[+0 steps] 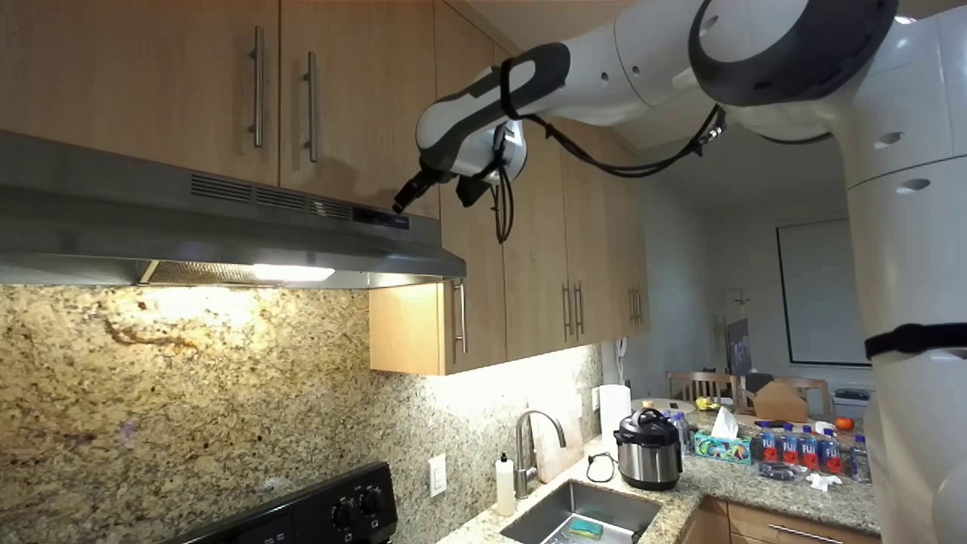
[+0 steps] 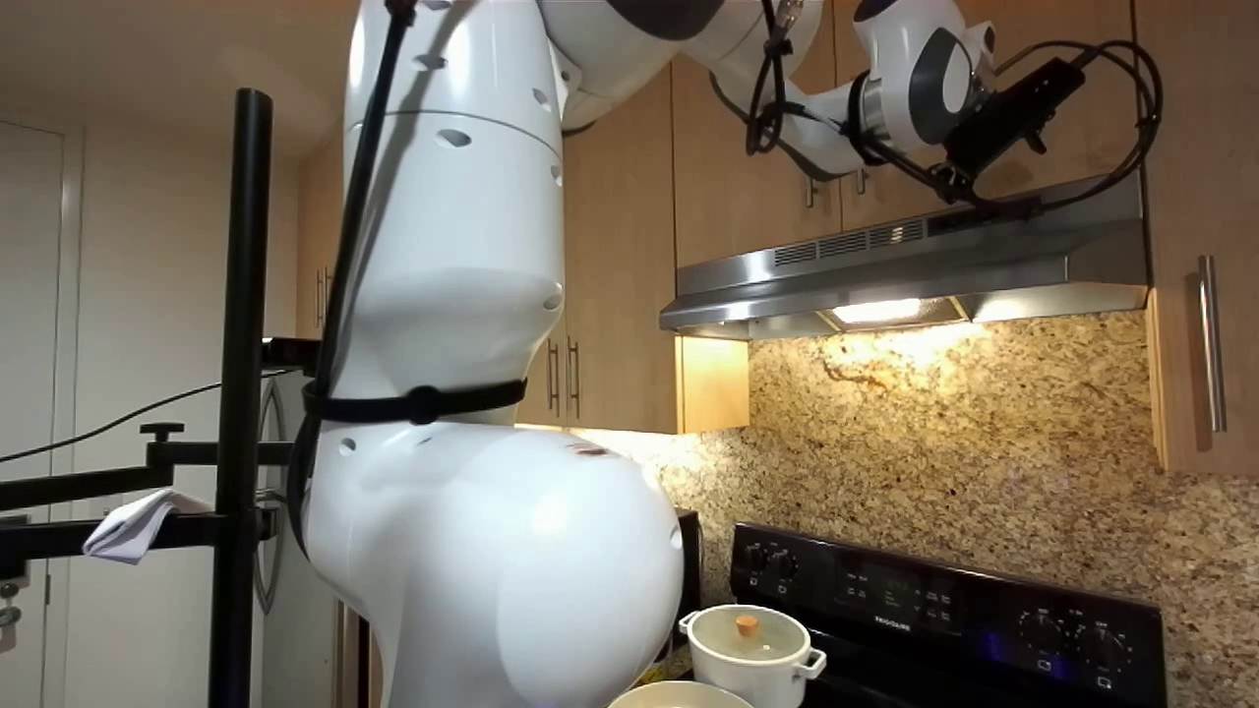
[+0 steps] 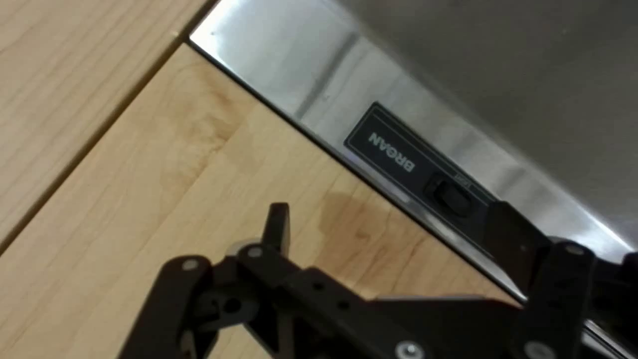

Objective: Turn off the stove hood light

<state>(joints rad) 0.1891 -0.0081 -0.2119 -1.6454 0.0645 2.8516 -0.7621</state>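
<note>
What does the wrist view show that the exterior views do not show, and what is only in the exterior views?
Only the wrist view makes out the BROAN lettering and the light switch next to it. Only the exterior views show the glowing hood light and the stove's control panel. All share the range hood, wooden cabinets and the gripper.

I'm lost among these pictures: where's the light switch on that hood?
In the wrist view, right of centre, the light switch sits in the black hood panel, between the BROAN lettering and a gripper finger.
</note>
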